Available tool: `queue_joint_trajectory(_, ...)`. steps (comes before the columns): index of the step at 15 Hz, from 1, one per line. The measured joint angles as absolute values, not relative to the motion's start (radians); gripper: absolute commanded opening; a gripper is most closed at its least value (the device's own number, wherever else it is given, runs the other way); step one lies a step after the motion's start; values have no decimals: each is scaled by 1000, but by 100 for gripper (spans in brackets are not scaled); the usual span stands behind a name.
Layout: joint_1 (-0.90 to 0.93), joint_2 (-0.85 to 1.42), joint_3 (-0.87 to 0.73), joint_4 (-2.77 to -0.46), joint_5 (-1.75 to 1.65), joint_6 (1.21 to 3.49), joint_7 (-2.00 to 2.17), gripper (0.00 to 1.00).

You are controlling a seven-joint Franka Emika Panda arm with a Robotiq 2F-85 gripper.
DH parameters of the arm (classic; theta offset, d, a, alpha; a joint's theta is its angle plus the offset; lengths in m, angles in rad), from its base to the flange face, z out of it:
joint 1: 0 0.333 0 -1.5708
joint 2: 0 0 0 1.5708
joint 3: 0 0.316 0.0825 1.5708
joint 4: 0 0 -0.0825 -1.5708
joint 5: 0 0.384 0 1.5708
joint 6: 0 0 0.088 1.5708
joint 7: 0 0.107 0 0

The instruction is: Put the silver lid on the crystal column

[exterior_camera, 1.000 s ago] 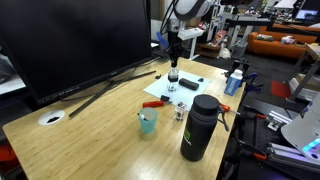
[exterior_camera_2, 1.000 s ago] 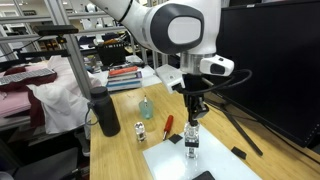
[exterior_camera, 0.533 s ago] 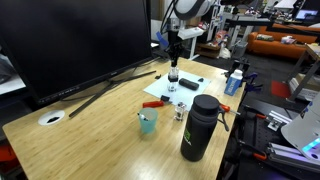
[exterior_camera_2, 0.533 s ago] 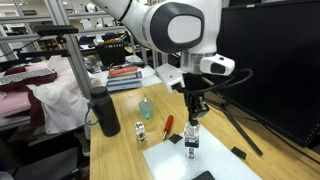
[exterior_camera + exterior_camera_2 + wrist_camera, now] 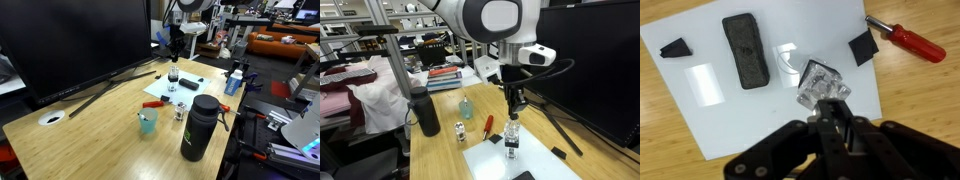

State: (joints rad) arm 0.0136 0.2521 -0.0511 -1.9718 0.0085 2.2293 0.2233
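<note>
Clear crystal column (image 5: 512, 143) stands lower centre; hand (image 5: 517, 108) hovers above, closed tight, silver lid not discernible. Seemingly aligning; next needs a straight, centred descent.

bench: light wood top (image 5: 90, 130), big black monitor (image 5: 70, 40) along its far edge, screen dark | beyond: orange sofa (image 5: 282, 42), cluttered lab room | off bench's side: metal rack post (image 5: 397, 60), heaped fabric (image 5: 350, 100), stacked books (image 5: 445, 75) | light: even, indoor
</note>
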Motion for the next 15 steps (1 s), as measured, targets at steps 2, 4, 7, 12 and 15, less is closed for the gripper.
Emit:
queue_joint_trajectory(2, 11, 239, -53, -1985, 11, 2230, 226, 3)
queue_joint_trajectory(4, 11, 232, -53, -1997, 25, 2233, 225, 3)
queue_joint_trajectory(7, 11, 228, -53, -2008, 43, 2233, 225, 3)
queue_joint_trajectory(12, 11, 229, -53, -2019, 46, 2240, 225, 3)
queue_joint_trajectory(15, 11, 233, -53, -2019, 46, 2240, 225, 3)
